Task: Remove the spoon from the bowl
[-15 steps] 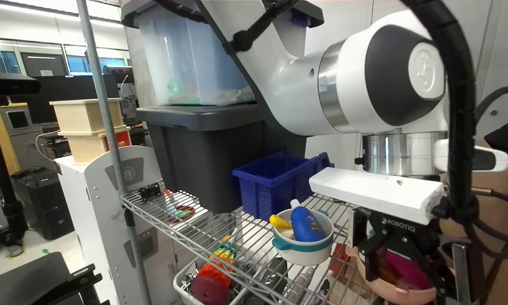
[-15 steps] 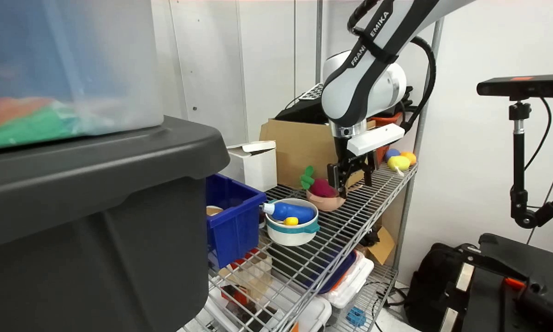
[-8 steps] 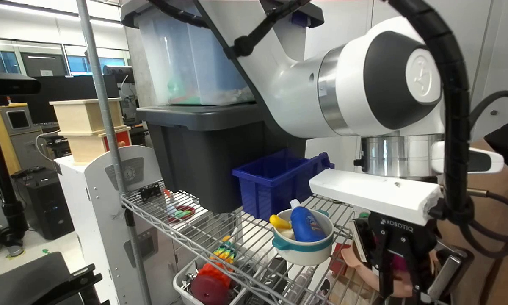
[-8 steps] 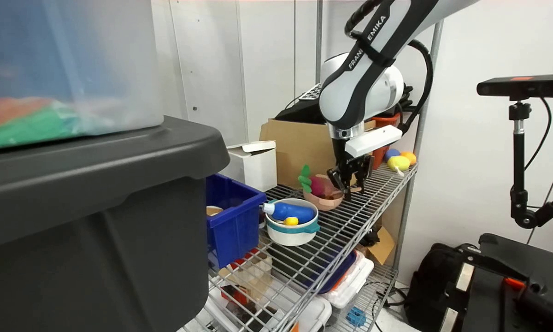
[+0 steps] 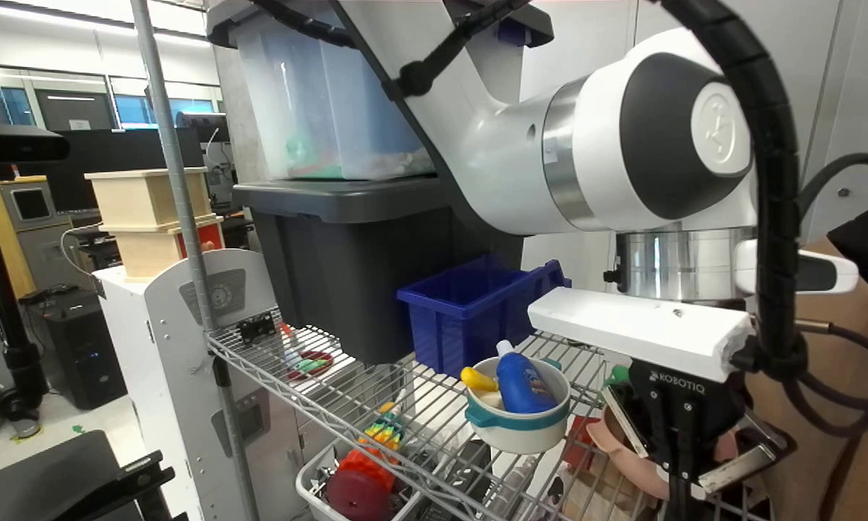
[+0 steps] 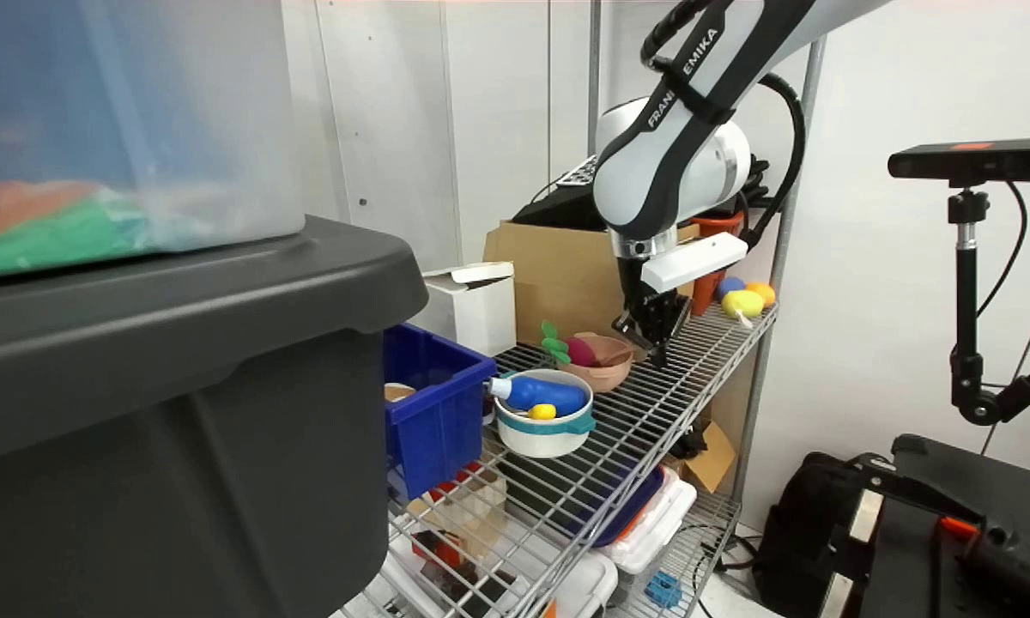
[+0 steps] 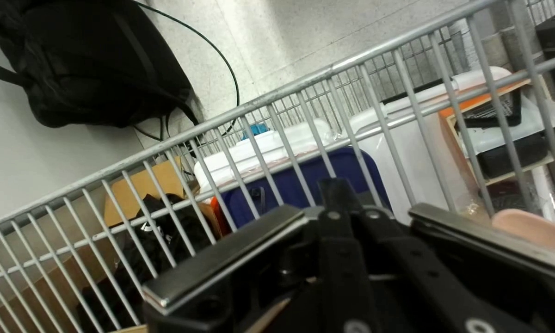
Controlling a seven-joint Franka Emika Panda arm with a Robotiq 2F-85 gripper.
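The tan-peach bowl (image 5: 631,469) sits on the wire shelf. In an exterior view the bowl (image 6: 605,376) holds a magenta toy vegetable (image 6: 580,351) and something brownish. My gripper (image 6: 657,354) is right beside the bowl's rim, low over the shelf. Its fingertips are together in the wrist view, where the gripper (image 7: 352,199) points down at the shelf bars, and a peach edge of the bowl (image 7: 534,229) appears at the right. The spoon cannot be made out clearly. A thin tan strip (image 7: 269,318) shows among the gripper's links; whether anything thin is pinched I cannot tell.
A white and teal pot (image 5: 517,436) with a blue bottle (image 5: 524,383) stands close to the bowl. Beyond it are a blue crate (image 5: 441,333) and a tall dark bin (image 5: 354,268). A cardboard box (image 6: 558,275) stands behind. The shelf's edge rail (image 7: 259,102) crosses the wrist view.
The gripper has gone from open to shut, with its fingertips coming together. The bowl has shifted and turned a little, toward the white and teal pot, with its contents.
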